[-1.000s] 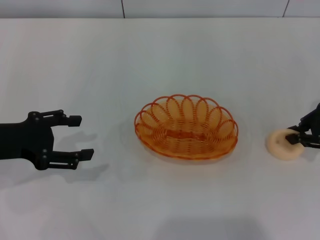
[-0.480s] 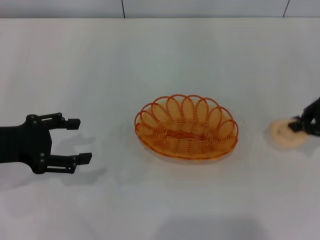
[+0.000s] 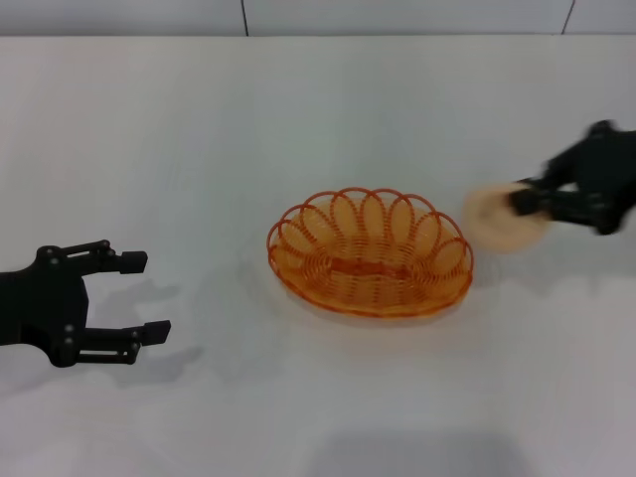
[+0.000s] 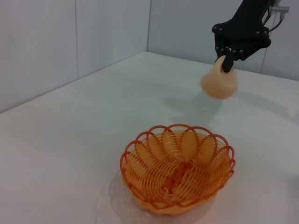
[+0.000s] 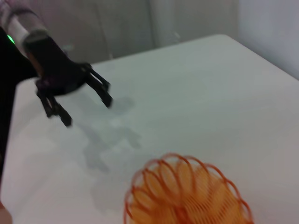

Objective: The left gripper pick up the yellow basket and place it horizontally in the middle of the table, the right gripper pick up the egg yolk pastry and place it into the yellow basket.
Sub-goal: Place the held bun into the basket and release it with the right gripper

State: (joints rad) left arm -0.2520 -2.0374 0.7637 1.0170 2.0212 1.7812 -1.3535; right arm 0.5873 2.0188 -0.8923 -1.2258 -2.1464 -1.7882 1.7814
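Note:
The yellow basket (image 3: 370,252) sits upright in the middle of the table (image 3: 318,119), its long side running left to right; it also shows as the basket (image 4: 177,168) and the basket (image 5: 187,191). My right gripper (image 3: 525,202) hangs in the air just right of the basket's rim, shut on the egg yolk pastry (image 3: 497,219). In the left wrist view the pastry (image 4: 218,83) dangles from the right gripper (image 4: 227,59) above the table. My left gripper (image 3: 139,295) is open and empty, far left of the basket; it appears as the left gripper (image 5: 84,100) too.
A wall with tile seams (image 3: 243,15) runs behind the table's far edge. Nothing else lies on the white tabletop.
My right gripper has lifted the egg yolk pastry off the table and carried it up and left toward the basket. My left gripper has drawn back a little to the left.

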